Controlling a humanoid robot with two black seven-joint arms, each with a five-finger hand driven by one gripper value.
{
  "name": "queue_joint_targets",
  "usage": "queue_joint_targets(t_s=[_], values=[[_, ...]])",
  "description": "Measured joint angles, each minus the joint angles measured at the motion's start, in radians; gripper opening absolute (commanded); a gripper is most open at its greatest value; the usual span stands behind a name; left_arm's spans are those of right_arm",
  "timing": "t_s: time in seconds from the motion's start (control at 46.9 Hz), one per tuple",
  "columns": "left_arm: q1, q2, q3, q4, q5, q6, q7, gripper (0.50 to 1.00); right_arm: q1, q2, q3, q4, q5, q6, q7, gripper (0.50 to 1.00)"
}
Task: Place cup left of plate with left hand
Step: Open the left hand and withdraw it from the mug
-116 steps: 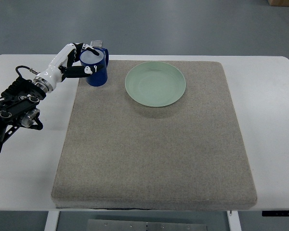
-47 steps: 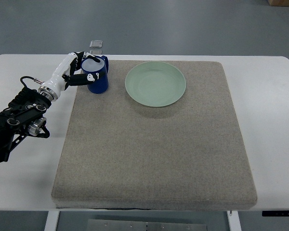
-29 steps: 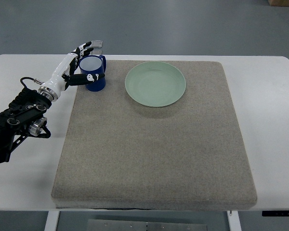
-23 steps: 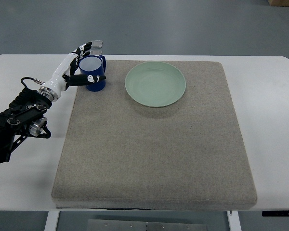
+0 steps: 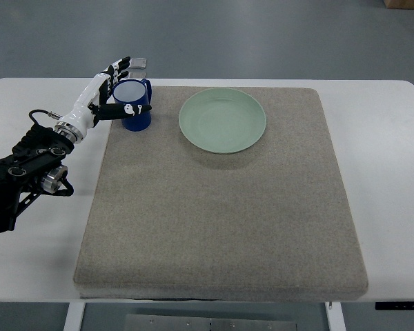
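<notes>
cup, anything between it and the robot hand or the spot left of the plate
Nothing visible is in the way. The blue cup already stands upright on the mat, left of the green plate, with a gap between them. The left robot hand is right beside it, fingers spread around its left side.

You have one camera, set high on the robot's side and looking steeply down; it takes in the whole grey mat (image 5: 221, 193) and the white surface (image 5: 386, 172) around it, floor beyond.
</notes>
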Motion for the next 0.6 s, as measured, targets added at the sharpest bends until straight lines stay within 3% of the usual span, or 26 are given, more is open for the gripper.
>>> queue_joint_targets(t_s=[0.47,0.598], values=[[-0.015,0.047,-0.169,0.001,-0.008,-0.009,0.000,0.996,0.000,0.000,0.000,0.000,0.000,0.000,0.000,0.934],[-0.053,0.054,-0.254,0.006,-0.094,-0.045,0.015,0.994,0.000,0.000,0.000,0.000,0.000,0.000,0.000,0.934]])
